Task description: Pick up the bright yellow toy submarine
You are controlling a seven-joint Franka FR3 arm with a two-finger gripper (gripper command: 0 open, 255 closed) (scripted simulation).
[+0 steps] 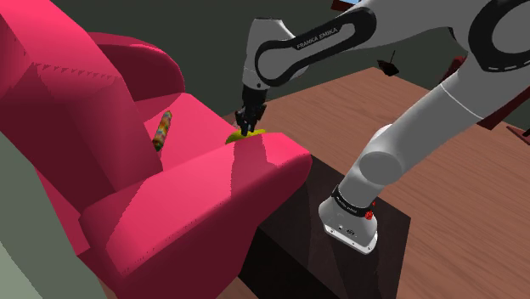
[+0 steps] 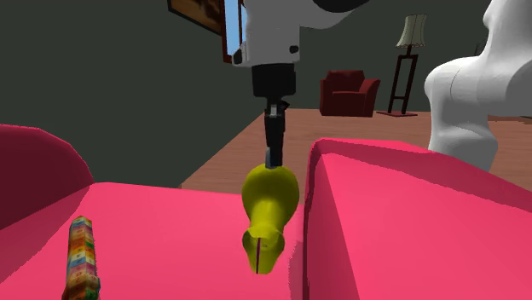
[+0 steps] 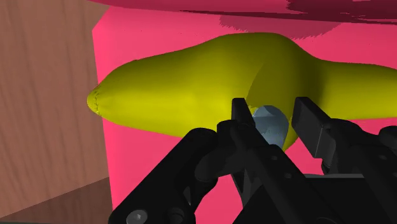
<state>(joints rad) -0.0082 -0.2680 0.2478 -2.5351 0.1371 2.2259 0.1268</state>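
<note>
Closest in: my gripper (image 3: 273, 109) is sitting narrow, its fingers either side of a small pale-blue nub (image 3: 270, 125) on the yellow toy submarine (image 3: 191, 76). I am not holding the toy yet; my fingers are around that nub alone, not around the hull.

The submarine is lying on the pink armchair (image 2: 170, 230), on the seat near its front edge and just beside the armrest (image 2: 409, 213). One end is reaching toward the wooden floor (image 3: 44, 95) beyond the seat.

Risks, as I am judging them:
- The nub looks rounded and small, so it could be squeezing out from between the pads as I lift.
- The long hull is reaching to both sides of the nub and may be pivoting or swinging once lifted.
- The armrest is close, and a tilting hull could be catching on it.
- If it drops here, it is likely rolling off the seat edge.

Further along the seat, well apart: a striped cylinder (image 2: 80, 260). Far back: a dark red armchair (image 2: 349, 92) and a floor lamp (image 2: 407, 60).
</note>
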